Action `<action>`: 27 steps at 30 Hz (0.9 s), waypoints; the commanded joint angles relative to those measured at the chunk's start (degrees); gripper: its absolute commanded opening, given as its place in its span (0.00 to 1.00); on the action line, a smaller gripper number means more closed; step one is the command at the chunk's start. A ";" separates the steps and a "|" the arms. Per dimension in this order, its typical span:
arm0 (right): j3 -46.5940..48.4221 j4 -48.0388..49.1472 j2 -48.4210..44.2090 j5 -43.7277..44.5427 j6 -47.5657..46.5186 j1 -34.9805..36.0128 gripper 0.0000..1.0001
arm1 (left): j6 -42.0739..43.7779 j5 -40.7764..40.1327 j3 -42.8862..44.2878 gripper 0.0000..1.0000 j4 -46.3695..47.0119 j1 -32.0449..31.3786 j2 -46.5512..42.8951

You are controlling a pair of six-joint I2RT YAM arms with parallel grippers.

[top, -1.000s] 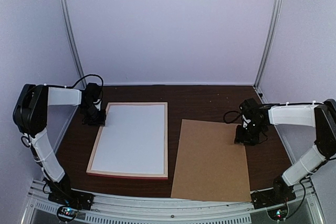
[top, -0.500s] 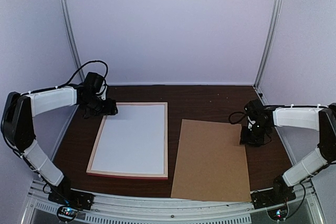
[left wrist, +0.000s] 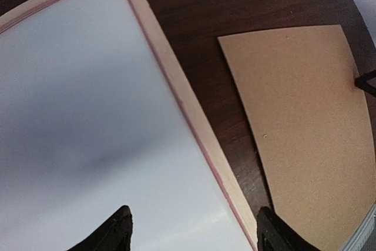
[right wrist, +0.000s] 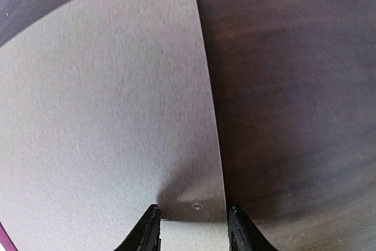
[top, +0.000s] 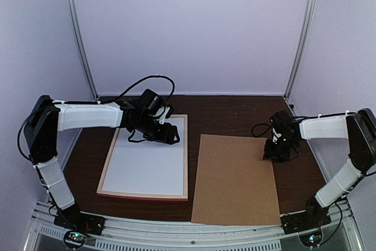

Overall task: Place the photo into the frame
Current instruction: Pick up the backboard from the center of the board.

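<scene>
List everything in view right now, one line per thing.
frame: one, pale wood moulding with pink edges, flat on the table's left half.
white sheet: one, white, filling the frame.
backing board: one, plain brown, flat, right of the frame, apart from it.
table: one, dark wood, under everything.
enclosure walls: three, pale lilac, behind and at both sides.
left end effector: one, black, open, above the frame's far right part.
right end effector: one, black, open, at the board's right edge.

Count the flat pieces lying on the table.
2. The frame, filled by a white surface, lies on the left; the brown board lies to its right, apart from it. No photo shows; one may be hidden under either.
</scene>
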 commanded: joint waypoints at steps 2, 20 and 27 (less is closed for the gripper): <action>1.81 4.62 5.17 -3.85 0.40 -0.45 0.38 | 1.09 2.27 10.87 0.74 -1.40 -5.63 8.46; 4.88 3.75 5.76 -4.12 -1.08 -0.71 0.42 | 2.81 1.15 28.62 0.73 -13.00 -10.14 25.70; 4.88 3.62 5.77 -5.24 -1.09 -0.71 0.43 | 1.95 -1.08 31.29 0.73 -16.05 -10.14 28.47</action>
